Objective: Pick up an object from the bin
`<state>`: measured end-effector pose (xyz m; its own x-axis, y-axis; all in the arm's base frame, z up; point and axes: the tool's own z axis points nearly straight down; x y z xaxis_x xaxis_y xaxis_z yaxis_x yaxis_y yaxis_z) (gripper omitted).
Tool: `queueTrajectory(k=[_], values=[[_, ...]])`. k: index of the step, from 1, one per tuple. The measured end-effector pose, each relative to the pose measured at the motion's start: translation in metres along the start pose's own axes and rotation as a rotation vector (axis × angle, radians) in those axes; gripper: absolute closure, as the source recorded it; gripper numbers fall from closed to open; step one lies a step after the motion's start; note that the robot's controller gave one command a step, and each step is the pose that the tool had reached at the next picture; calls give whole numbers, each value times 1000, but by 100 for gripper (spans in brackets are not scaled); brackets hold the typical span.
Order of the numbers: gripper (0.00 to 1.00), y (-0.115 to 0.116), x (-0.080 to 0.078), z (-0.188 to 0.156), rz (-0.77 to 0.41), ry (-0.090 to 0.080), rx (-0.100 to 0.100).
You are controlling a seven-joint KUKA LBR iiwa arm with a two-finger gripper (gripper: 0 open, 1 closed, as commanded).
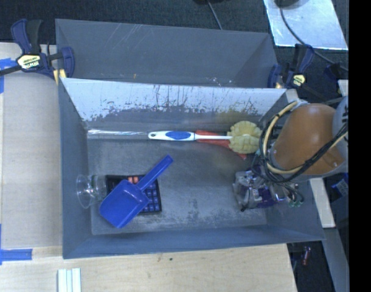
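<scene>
My gripper (251,193) is low at the right end of the bin floor, under the arm's orange cover. Just behind it lies a dish brush (201,137) with a white and blue handle, a white neck and a pale yellow sponge head, stretched along the back wall. The sponge head sits close to the gripper's upper side. Nothing shows between the fingers.
At the left of the bin a blue plastic scoop (132,194) lies across a dark calculator (150,194). A clear stemmed glass (88,189) rests on its side by the left wall. Bare floor lies between the scoop and the gripper.
</scene>
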<state>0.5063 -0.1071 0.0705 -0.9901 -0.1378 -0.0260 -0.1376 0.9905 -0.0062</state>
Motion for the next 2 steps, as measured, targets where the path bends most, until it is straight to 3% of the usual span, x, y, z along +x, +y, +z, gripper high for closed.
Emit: queueTrajectory(k=[1,2], values=[[100,1,11,0,34,1,0],[100,-3,-3,-1,27,-5,0]])
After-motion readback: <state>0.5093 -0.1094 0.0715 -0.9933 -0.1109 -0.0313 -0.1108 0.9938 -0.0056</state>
